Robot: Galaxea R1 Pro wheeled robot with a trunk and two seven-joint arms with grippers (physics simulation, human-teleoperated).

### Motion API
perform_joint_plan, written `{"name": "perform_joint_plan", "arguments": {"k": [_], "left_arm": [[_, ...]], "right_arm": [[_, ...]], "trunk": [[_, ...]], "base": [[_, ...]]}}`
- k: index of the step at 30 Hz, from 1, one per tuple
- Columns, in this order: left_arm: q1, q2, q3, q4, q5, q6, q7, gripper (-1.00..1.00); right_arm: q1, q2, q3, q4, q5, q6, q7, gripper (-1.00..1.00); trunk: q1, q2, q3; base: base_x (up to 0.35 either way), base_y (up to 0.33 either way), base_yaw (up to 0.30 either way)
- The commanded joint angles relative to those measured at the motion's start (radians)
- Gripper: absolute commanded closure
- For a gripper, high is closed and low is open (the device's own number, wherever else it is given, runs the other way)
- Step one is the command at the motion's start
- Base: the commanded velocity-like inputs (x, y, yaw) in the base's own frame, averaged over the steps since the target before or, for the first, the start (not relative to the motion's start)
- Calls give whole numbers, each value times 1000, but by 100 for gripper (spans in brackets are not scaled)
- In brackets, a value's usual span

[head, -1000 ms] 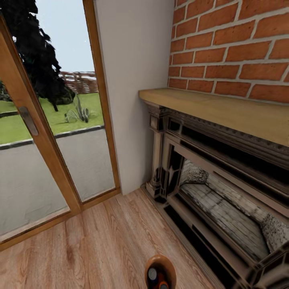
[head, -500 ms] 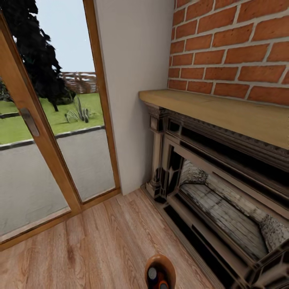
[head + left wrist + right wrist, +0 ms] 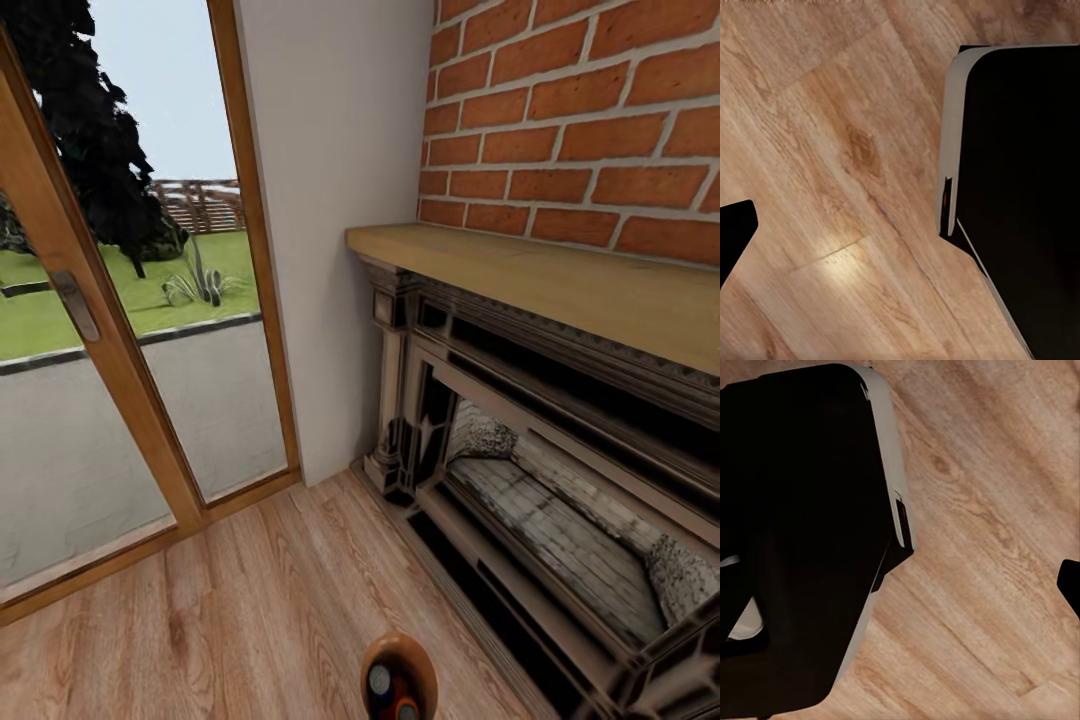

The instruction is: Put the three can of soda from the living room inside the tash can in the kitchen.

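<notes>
Living room fireplace (image 3: 540,470), tash can (image 3: 399,678) cut off, hand states untellable.

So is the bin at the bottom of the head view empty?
No. The bin holds at least two cans, grey tops showing inside its brown rim.

Legible text, labels, numbers, signs: none that I can read. I checked the brick chimney (image 3: 580,120), fireplace (image 3: 540,450), glass door (image 3: 110,330) and wood floor (image 3: 250,620); all unmarked.
</notes>
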Motion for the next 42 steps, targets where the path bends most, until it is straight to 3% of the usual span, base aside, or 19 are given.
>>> {"name": "perform_joint_plan", "arguments": {"k": [1,21,32,42], "left_arm": [[0,0,0,0,0,-1,0,-100],[-2,-1,5,-4,10,-7,4,-100],[-4,-37,6,-3,8,-5,4,-100],[-5,-45,5,-1,5,-4,5,-100]], "right_arm": [[0,0,0,0,0,0,0,-100],[-1,8,3,-66,0,-3,6,-100],[-3,19,3,-115,0,2,15,-100],[-4,22,3,-115,0,9,3,-100]], "trunk": [[0,0,0],[0,0,0],[0,0,0],[0,0,0]], "base": [[0,0,0],[0,0,0],[0,0,0],[0,0,0]]}}
